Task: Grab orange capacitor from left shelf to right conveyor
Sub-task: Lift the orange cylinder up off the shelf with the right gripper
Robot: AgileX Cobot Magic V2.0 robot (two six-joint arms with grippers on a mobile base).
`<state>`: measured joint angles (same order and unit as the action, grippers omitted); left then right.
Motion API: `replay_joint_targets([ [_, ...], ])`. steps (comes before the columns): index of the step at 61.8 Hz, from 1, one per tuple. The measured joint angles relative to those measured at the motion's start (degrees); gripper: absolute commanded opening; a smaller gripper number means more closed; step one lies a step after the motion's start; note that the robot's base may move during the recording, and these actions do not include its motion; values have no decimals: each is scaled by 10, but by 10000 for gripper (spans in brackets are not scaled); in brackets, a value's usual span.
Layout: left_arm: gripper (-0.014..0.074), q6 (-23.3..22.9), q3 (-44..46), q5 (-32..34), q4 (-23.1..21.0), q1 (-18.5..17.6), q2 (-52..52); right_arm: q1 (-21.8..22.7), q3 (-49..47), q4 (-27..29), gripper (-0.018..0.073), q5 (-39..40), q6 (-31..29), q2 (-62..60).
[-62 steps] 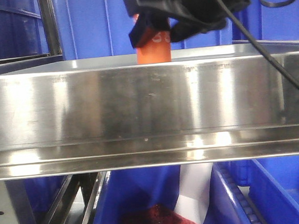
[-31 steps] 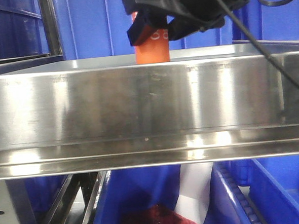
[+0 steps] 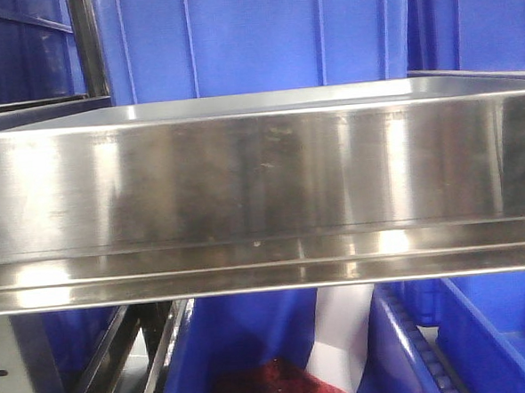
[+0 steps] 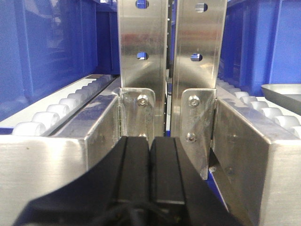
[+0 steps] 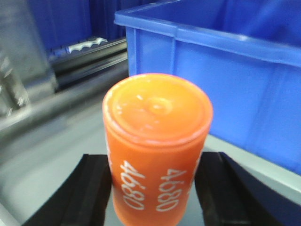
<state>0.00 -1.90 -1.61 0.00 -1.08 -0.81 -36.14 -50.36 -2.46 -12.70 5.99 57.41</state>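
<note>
While the right end effector (image 5: 155, 197) grips the orange capacitor (image 5: 157, 136), seemingly low down, carry it upright, clear of the blue bin (image 5: 225, 70); the left end effector (image 4: 149, 157) sits clenched.

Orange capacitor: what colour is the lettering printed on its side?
White "4680" on the orange capacitor, repeated round its side; the right wrist view shows it best.

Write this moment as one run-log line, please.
right gripper: holds orange capacitor | left gripper: shut, empty | left shelf: no capacitor seen
</note>
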Motion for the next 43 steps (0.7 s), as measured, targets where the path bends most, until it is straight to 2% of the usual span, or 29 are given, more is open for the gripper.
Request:
replay_joint_targets([
  [20,-105,0,0,0,0,0,0,0,65,-4,51,-22,0,-125],
  [43,-105,0,0,0,0,0,0,-4,93,6,51,-45,0,-155],
])
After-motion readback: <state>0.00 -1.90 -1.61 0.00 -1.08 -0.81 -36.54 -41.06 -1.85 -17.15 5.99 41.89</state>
